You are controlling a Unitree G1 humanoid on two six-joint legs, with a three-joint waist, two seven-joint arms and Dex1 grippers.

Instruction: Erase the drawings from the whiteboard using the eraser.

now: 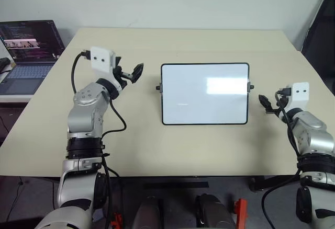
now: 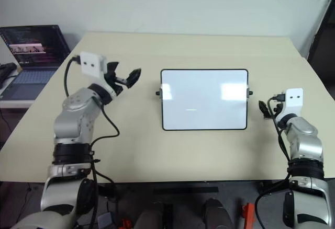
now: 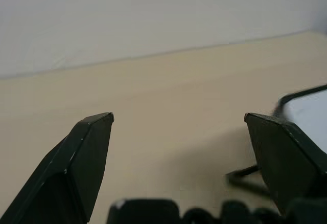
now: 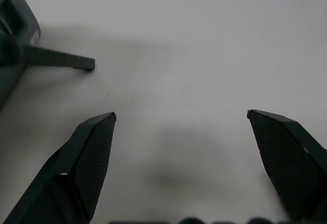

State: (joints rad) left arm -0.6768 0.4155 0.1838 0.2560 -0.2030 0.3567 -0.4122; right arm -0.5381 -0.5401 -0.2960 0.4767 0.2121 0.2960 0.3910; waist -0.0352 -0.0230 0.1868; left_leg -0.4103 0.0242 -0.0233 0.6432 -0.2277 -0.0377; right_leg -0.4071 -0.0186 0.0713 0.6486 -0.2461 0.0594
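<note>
- Since the whiteboard (image 1: 204, 115) is the thing to be worked on, it is noted first. It sits at the middle of the worktop (image 1: 183, 46), long side across, black frame intact.
- No drawings are visible. One faint short streak of glare shows left of the board's centre, and the rest of the surface reads clean white with glare patches.
- Handling judgement: the panel is thin, stiff and light, with a glossy, slippery face. It would probably skid or tip under a hard sideways wipe.
- The side knobs (image 1: 158, 88) and a dark strut under the board's corner (image 3: 240, 173) suggest a tilt stand. I cannot tell how steeply it leans.
- Where to hold: the frame edge or a side knob, not the slick face. One end effector bracing the frame while the other wipes with light pressure seems prudent.
- Left end effector (image 1: 133, 73): just left of the board's upper left corner and apart from it, raised off the worktop. Its fingers are spread wide and grasp nothing.
- Right end effector (image 1: 266, 103): just right of the board's right edge, below the knob and not touching. It is likewise released and empty.
- Neither end effector carries the eraser, so I judge that fetching it comes before any wipe.
- Laptop (image 1: 29, 46): well left of the board on a separate surface, lid up, not involved.
</note>
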